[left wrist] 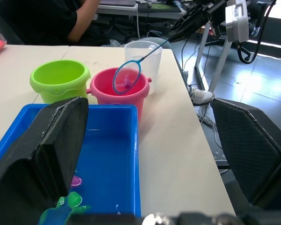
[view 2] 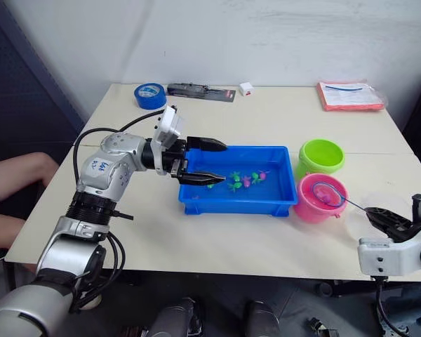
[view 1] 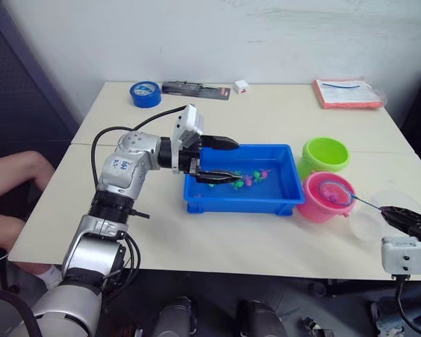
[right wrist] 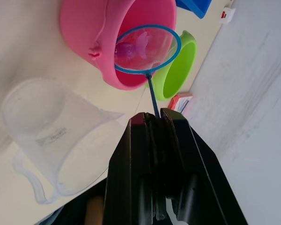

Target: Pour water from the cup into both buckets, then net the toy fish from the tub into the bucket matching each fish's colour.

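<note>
table (view 1: 217,242) holds blue tape roll (view 1: 145,93), red folder (view 1: 347,93) behind tub (view 1: 284,184).

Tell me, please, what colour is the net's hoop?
Blue; the net shows best in the right wrist view.

blue tape roll (view 1: 145,93) (far table (view 1: 281,116) corner)

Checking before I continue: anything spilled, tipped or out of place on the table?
Nothing stands out. The tub, green bucket, pink bucket and cup all stand upright, with no visible puddle. The right gripper holds the net over the pink bucket.
</note>
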